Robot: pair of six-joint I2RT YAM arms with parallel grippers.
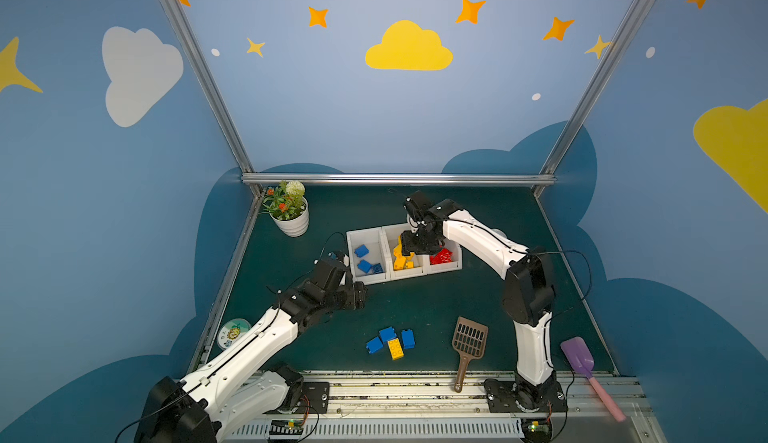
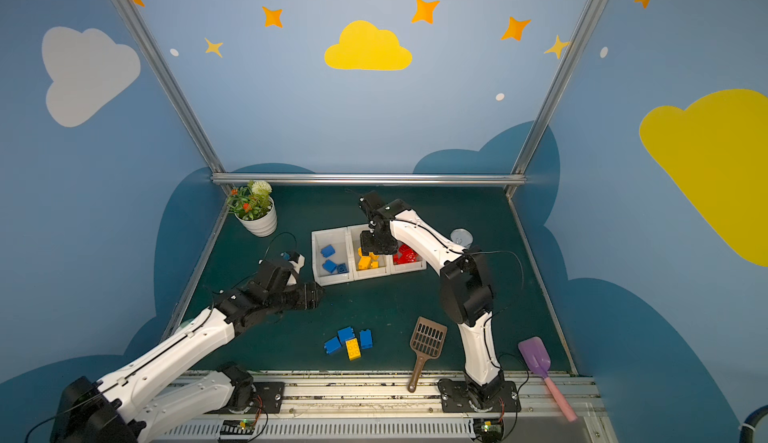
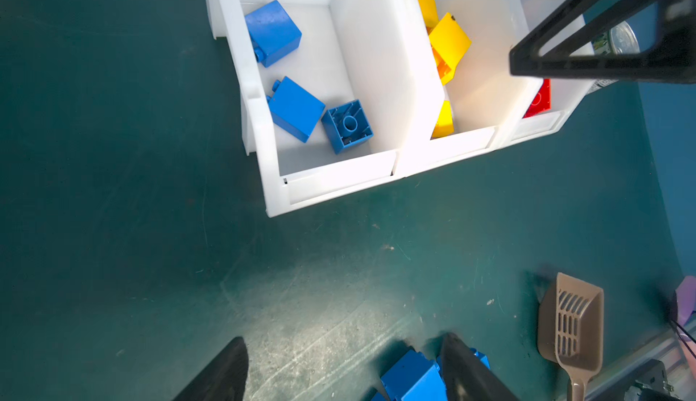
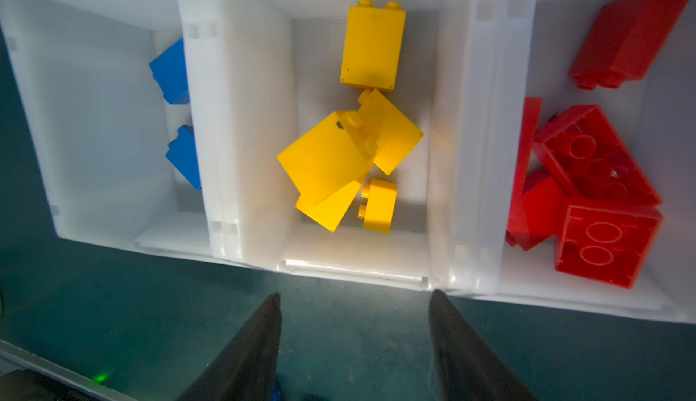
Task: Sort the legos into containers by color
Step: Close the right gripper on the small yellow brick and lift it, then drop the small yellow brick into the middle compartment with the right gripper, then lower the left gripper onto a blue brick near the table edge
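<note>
Four loose bricks lay clustered near the middle of the worktop's front edge: three blue bricks around one yellow brick, touching or just beside each other. Farther back, about mid-worktop, three white bins stood in a row with their walls touching. The blue bin on the left held three blue pieces, one of them lying with its hollow underside showing. The yellow bin in the middle held several yellow pieces piled at angles, with one tall piece lying alone toward the back wall. The red bin on the right held a heap of red pieces.

The right gripper hung over the yellow bin, its fingers spread apart with nothing between them. The left gripper hovered above bare worktop just off the blue bin's front left corner, its fingers likewise spread and empty. In the left wrist view, some of the loose blue bricks showed past one fingertip.

A brown slotted scoop lay near the front edge, to the right of the loose bricks, with its handle over the front rail. A purple scoop with a pink handle lay at the front right corner. A potted plant stood in the back left corner, a round disc lay by the left edge, and a small silvery can stood behind the right arm.
</note>
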